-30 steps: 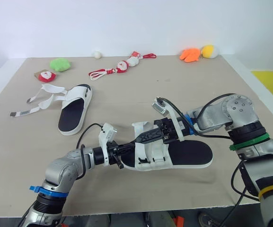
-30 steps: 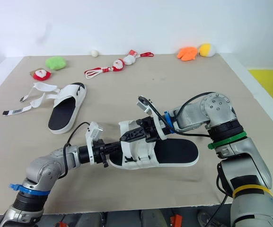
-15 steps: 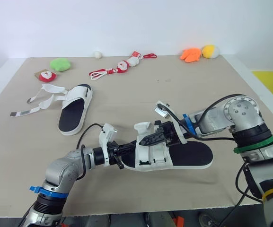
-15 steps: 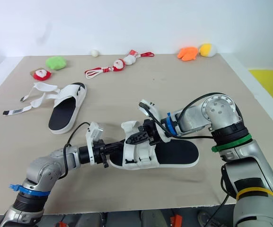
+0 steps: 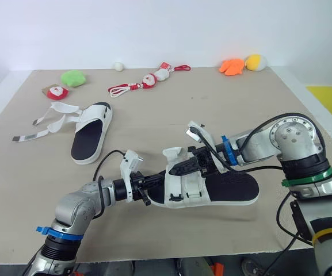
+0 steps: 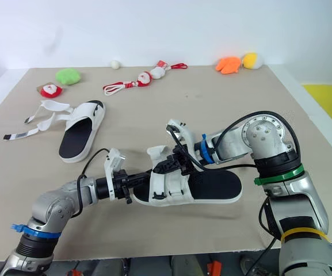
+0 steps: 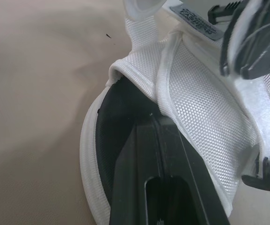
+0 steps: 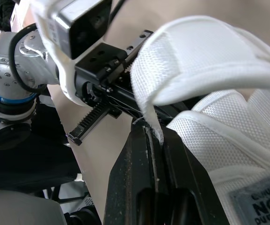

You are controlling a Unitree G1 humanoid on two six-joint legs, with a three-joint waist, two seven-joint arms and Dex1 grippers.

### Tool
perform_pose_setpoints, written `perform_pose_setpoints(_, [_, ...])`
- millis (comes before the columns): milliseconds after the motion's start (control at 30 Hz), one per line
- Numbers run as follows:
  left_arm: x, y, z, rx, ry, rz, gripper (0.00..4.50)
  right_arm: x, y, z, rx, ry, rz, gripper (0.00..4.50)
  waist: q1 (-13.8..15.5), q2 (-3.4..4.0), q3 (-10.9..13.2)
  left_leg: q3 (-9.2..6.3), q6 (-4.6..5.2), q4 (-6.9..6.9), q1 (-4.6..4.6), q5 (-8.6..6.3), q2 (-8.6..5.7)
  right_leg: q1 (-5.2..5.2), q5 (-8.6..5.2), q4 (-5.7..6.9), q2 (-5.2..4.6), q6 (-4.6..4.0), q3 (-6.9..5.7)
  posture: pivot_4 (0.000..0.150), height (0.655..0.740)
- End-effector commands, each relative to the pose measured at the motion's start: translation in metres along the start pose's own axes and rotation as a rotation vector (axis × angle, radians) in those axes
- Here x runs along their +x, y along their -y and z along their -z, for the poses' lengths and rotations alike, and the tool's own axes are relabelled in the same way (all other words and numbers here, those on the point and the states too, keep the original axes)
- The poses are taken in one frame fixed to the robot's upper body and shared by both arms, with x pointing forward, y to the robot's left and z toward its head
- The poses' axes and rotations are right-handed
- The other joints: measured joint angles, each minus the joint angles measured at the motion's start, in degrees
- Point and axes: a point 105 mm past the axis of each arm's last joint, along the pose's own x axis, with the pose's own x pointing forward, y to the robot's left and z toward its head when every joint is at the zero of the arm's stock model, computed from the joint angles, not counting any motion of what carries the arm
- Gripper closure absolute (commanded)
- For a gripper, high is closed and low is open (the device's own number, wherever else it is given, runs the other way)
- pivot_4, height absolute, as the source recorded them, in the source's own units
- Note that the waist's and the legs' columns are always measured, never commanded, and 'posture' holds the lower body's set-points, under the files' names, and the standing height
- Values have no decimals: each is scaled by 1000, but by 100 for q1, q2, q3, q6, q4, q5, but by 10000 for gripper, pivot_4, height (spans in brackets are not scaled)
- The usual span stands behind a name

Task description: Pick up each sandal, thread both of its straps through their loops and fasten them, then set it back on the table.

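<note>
The near sandal (image 5: 229, 188), black insole and white mesh straps, lies at the table's front centre. My left gripper (image 5: 161, 180) reaches into its toe end. In the left wrist view its fingers (image 7: 165, 159) are pressed together on the insole, tips tucked under the mesh strap (image 7: 205, 117). My right gripper (image 5: 184, 167) comes in from the right over the straps, shut on a white strap's thin edge (image 8: 153, 129), which arches above it. The second sandal (image 5: 91, 138) lies at the left with both straps (image 5: 45, 123) spread open.
Along the back edge sit a green plush (image 5: 72, 78), a red and white toy (image 5: 57, 92), a white ball (image 5: 118, 66), a Santa toy on a cord (image 5: 145, 81), an orange plush (image 5: 231, 66) and a yellow one (image 5: 253, 62).
My right gripper has turned a little in place, still holding the strap. The left arm and the sandal have stayed put.
</note>
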Motion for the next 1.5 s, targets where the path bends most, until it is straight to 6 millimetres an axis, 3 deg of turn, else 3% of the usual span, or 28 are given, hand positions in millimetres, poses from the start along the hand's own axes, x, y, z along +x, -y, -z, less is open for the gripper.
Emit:
perform_pose_setpoints(33, [0,-6,16,-46,-50,-35,45000,-7,-13,-7,-71,30,-29,44535,0,0,0,0,0,0,0,0,0,0,1,0,0,1,0,1500,7400])
perform_pose_setpoints(633, [1,-6,15,-45,-48,-32,45000,4,-16,5,-183,-25,24,44535,4,1,-1,0,0,0,0,0,-1,0,3,0,-1,5,-1,1500,7400])
perform_pose_setpoints(1133, [2,-6,15,-45,-47,-29,45000,6,-18,28,-236,-120,31,44535,8,2,-2,0,-1,0,0,0,-2,1,1,0,-3,5,-1,1500,7400])
perform_pose_setpoints(1200, [2,-6,15,-45,-47,-30,45000,7,-18,28,-241,-118,33,44535,9,2,-2,0,-1,0,0,0,-2,1,1,0,-3,5,-1,1500,7400])
perform_pose_setpoints(1333, [2,-6,15,-47,-45,-32,45000,5,-27,8,-249,1,-17,44535,4,2,-2,0,-1,0,-1,0,-2,-2,3,0,-3,9,-1,1500,7400])
perform_pose_setpoints(1500, [1,-5,15,-50,-46,-31,45000,3,-27,16,-269,-41,-2,44535,2,3,-2,0,-1,0,3,0,3,-3,2,1,1,2,-4,1500,7400])
